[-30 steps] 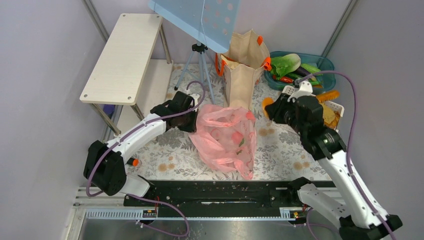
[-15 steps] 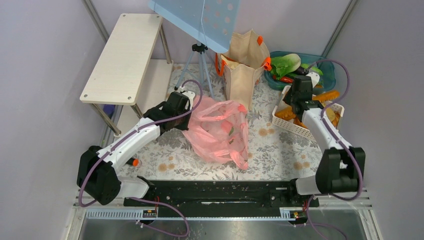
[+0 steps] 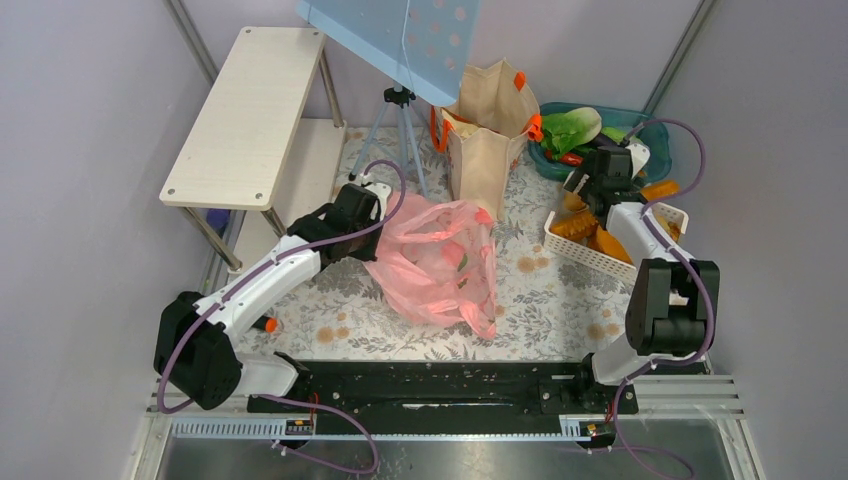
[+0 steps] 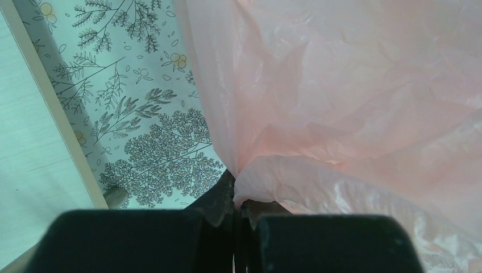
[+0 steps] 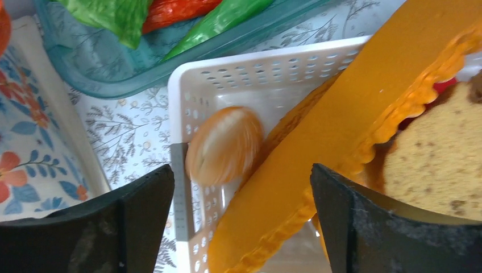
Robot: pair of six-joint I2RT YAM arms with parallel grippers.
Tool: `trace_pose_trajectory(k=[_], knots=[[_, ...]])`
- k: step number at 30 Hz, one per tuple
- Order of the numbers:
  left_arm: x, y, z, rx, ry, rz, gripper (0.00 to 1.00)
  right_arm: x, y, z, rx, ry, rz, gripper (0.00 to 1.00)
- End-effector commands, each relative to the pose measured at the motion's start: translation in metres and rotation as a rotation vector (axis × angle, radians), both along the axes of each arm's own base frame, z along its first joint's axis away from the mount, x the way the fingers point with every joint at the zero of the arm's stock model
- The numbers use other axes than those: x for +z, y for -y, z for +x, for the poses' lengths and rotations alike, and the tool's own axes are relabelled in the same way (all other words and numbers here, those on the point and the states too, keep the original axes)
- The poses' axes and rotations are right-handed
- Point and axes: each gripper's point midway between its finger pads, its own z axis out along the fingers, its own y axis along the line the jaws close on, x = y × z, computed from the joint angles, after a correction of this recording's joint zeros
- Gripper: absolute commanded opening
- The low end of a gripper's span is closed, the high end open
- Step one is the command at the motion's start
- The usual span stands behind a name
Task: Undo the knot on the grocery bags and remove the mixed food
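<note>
The pink grocery bag [image 3: 440, 262] lies crumpled in the middle of the table, with red and green food bits [image 3: 462, 262] showing through the film. My left gripper [image 3: 372, 222] is at the bag's back left edge. In the left wrist view it [image 4: 239, 205] is shut on a fold of the pink plastic [image 4: 352, 114]. My right gripper [image 3: 592, 185] is open and empty above the far corner of a white basket [image 3: 585, 250]. In the right wrist view it [image 5: 240, 170] hangs over an orange scalloped piece [image 5: 352, 114] and a small bread roll [image 5: 223, 145].
The white basket [image 5: 256, 57] also holds a brown bread slice [image 5: 437, 142]. A teal tray [image 3: 650, 125] with leafy greens [image 3: 572, 128] sits behind it. The beige floral tote [image 3: 488, 130] stands at the back centre. A wooden shelf [image 3: 250, 110] and a tripod [image 3: 400, 120] are at the back left.
My right arm has swung from beside the bag to the back right, over the white basket. The bag has shifted a little left and slumped. My left gripper still holds it.
</note>
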Motion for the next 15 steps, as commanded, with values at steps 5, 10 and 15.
trace_pose_trajectory(k=[5,10,15], knots=[[0.006,-0.006,0.009,0.023,0.042,0.02,0.0,0.05,0.0,0.011,0.045,0.117,-0.003,1.0],[0.029,-0.024,0.028,0.124,0.113,0.006,0.0,0.102,-0.056,0.006,0.35,0.282,0.111,0.99],[0.071,-0.049,0.063,0.245,0.188,-0.031,0.0,0.149,-0.13,-0.01,0.742,0.388,0.08,0.99]])
